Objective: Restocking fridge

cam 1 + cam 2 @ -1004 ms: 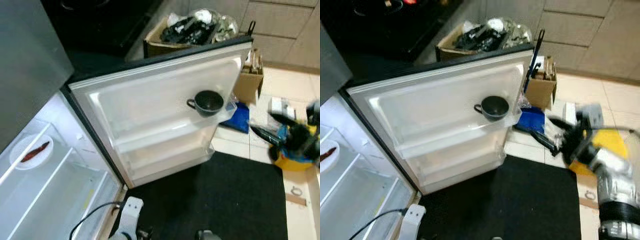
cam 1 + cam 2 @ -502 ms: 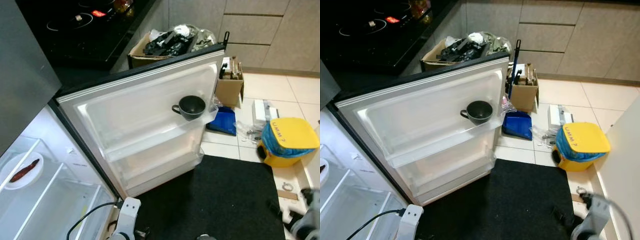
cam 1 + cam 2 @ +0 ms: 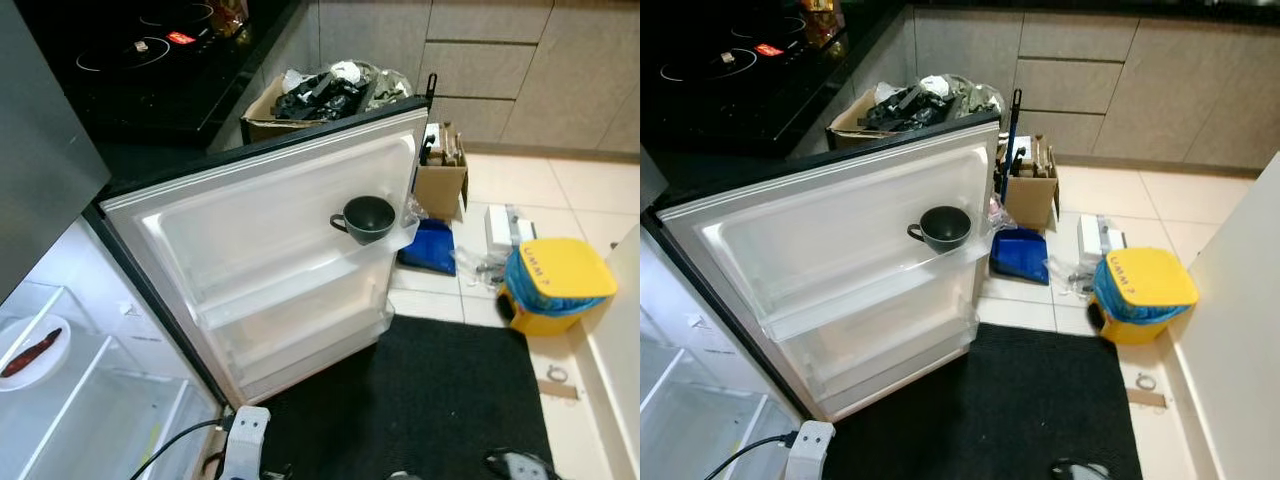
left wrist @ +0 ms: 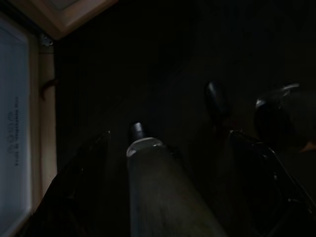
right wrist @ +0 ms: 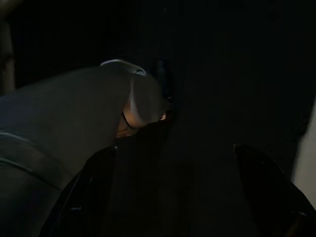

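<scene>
The fridge stands open, its white door (image 3: 270, 250) swung out toward me. A dark cup (image 3: 366, 217) sits on the door's upper shelf. Inside the fridge, a white plate (image 3: 30, 352) with a red strip of food rests on a glass shelf. Both arms hang low over the black mat. In the dark left wrist view my left gripper (image 4: 169, 134) has its fingers (image 4: 84, 168) spread wide with nothing between them. The dim right wrist view shows my right gripper (image 5: 176, 148) open as well, beside a grey part of my body.
A cardboard box of rubbish (image 3: 320, 90) stands behind the door, and a smaller box (image 3: 440, 178) and a blue dustpan (image 3: 430, 246) lie past its edge. A yellow bin (image 3: 555, 285) sits on the tiles. A black mat (image 3: 420, 400) covers the floor. A white part of my left arm shows at the fridge's base.
My right arm, raised in front of the yellow bin a second ago, has dropped to the bottom edge. The camera has shifted, sliding the scene left.
</scene>
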Controlling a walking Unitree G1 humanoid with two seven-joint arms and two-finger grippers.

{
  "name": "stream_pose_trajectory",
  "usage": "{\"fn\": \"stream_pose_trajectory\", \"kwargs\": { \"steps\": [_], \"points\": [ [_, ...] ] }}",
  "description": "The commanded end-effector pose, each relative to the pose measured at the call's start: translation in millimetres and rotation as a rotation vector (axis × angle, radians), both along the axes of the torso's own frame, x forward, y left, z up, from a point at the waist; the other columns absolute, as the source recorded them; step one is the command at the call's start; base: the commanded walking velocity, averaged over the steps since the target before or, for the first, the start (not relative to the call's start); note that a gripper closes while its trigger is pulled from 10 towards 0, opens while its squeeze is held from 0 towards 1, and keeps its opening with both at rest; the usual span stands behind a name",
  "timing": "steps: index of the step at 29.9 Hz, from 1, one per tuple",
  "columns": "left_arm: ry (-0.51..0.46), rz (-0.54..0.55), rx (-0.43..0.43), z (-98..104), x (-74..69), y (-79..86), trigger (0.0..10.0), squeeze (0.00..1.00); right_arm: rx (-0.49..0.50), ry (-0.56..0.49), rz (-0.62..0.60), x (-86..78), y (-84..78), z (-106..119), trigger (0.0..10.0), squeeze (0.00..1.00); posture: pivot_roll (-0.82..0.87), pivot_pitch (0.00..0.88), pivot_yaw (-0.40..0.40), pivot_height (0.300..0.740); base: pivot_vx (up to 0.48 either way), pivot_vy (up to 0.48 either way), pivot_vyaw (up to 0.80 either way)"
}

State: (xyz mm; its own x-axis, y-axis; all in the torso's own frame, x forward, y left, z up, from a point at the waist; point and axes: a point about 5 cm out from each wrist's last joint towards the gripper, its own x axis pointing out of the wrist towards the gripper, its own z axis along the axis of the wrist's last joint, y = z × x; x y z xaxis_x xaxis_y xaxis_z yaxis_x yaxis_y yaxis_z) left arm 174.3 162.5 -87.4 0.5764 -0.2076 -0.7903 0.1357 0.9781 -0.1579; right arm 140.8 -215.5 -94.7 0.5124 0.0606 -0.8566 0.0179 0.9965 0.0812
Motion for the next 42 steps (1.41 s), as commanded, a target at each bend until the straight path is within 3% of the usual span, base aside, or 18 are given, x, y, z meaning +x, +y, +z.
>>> {"fn": "stream_pose_trajectory", "kwargs": {
  "steps": [1,4,13,24,42],
  "points": [
    [0.025,0.038,0.004,-3.6,-8.2,4.6,10.0,0.0,-0.043,0.005,0.082,4.6,4.8,0.4,10.0,0.0,-0.1,0.092,-0.051,0.74,0.0,-0.255,0.0],
    [0.032,0.07,0.013,-5.8,-14.5,9.4,10.0,0.0,-0.102,-0.015,0.247,20.8,14.9,4.9,10.0,0.0,-0.07,0.09,-0.068,0.74,0.0,-0.256,0.0],
    [0.069,0.137,0.006,-11.7,-31.9,16.7,10.0,0.0,-0.113,-0.053,0.322,44.0,28.7,12.8,10.0,0.0,0.02,0.09,-0.105,0.74,0.0,-0.361,0.0],
    [0.072,0.159,0.008,-12.5,-35.5,19.6,10.0,0.0,-0.14,-0.034,0.333,42.8,23.0,12.5,10.0,0.0,0.03,0.083,-0.108,0.74,0.0,-0.443,0.0],
    [0.063,0.096,0.021,-10.0,-28.7,20.7,10.0,0.0,-0.146,-0.005,0.305,32.2,15.7,8.6,10.0,0.0,0.0,0.082,-0.069,0.74,0.0,-0.443,0.77]
  ]
}}
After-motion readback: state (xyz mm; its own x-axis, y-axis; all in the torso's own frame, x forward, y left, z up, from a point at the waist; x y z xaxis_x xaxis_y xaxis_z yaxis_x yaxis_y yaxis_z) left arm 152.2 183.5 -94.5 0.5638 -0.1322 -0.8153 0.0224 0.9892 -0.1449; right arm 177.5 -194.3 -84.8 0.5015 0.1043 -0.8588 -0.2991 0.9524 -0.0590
